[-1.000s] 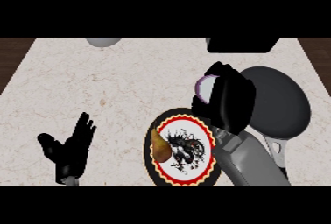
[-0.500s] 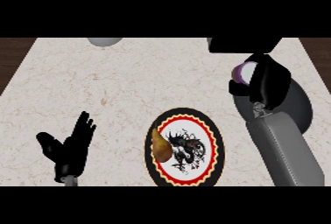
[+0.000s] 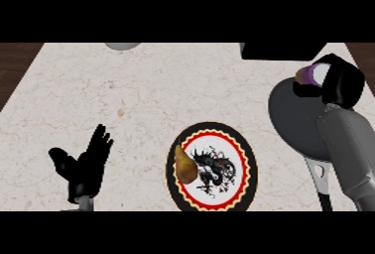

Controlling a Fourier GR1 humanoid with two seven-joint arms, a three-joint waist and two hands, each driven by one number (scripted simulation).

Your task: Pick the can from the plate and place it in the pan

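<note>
At the lower left of the pale marbled counter [image 3: 147,89], the robot's left hand [image 3: 82,163] rests open, its black fingers straight and pointing up the view, touching nothing. Near the counter's far edge, left of centre, a small grey rounded object [image 3: 122,46] shows only in part. Right of the resting hand lies a round plate with a black rim, a red-and-yellow scalloped ring and a white middle bearing a dark drawing [image 3: 212,173]. A yellow-brown pear-shaped fruit [image 3: 184,165] lies on the plate's left side, its narrow end pointing away from the robot. Further right sits a round dark grey pan [image 3: 296,124], its handle [image 3: 322,186] running down toward the view's lower edge. A black box-like shape [image 3: 282,50] stands at the counter's far edge above it. Over the pan's far right rim, the right hand [image 3: 338,84] has its black fingers curled round a small can with a purple side and a pale end [image 3: 313,74]. Most of the can is hidden by the hand, so its long axis cannot be told for sure; the pale end faces right in the view, toward the palm. Whether the can touches the pan cannot be told.
</note>
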